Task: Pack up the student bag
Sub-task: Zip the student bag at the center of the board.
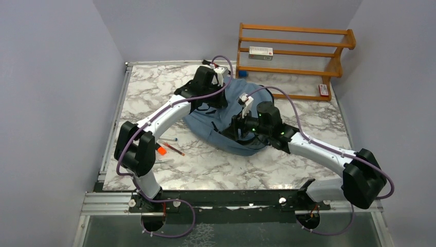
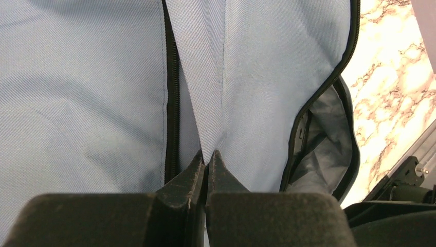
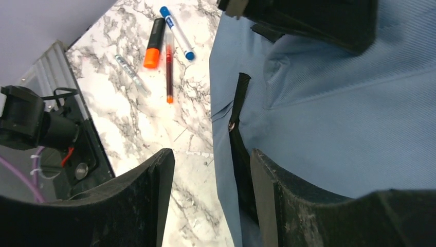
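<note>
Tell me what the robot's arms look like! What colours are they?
Both the left arm and right arm have smooth white tubes joined by chunky black joints. A thin purple cable loops along each one. Tiny green lights glow on the right arm. The left gripper and the right gripper each have two black wedge-shaped fingers.

The top camera looks down from above and behind the arm bases, covering the whole table [image 1: 231, 170], with the student bag [image 1: 231, 100] at centre. Both wrist cameras sit close against the student bag. The right one also catches pens [image 3: 169, 56] at upper left. All 3 views share the student bag.
</note>
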Motion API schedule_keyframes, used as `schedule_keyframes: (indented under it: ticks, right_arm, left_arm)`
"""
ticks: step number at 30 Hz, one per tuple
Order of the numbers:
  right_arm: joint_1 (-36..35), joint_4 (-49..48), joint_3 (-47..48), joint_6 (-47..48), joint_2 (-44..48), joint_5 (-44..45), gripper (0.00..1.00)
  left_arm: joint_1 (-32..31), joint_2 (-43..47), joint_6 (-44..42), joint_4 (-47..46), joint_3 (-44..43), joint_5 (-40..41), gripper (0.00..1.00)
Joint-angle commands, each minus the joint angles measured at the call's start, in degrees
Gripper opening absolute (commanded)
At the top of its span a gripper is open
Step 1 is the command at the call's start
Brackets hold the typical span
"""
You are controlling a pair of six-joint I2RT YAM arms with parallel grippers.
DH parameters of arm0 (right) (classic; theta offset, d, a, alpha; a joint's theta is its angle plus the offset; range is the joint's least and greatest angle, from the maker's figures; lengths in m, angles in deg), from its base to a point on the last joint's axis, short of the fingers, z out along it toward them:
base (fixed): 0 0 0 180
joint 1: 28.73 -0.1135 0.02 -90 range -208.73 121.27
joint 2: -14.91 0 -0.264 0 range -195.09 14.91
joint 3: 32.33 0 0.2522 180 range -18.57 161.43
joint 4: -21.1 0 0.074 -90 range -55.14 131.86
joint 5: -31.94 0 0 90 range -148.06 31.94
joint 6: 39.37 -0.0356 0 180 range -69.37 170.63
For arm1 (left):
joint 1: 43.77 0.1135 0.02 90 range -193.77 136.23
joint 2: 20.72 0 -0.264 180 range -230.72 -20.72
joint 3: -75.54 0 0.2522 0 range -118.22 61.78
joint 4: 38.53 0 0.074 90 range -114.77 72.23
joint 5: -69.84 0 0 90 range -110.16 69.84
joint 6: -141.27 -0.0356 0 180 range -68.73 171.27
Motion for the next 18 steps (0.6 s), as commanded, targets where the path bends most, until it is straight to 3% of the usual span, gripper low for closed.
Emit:
schedule_keyframes:
  ticks: [1,18]
  right_arm:
    - [-3.4,-11.4,-1.7,2.7,-3.0,8.2,0.6]
    - [-11.3,-16.4,3.0,9.0,-15.4,25.5,0.63]
  left_arm:
    - [0.7,-0.5,2.4,-2.8,-2.9,-2.5,0.0]
    - [1.3,-0.6,2.9,-2.8,-2.5,-3.9,0.0]
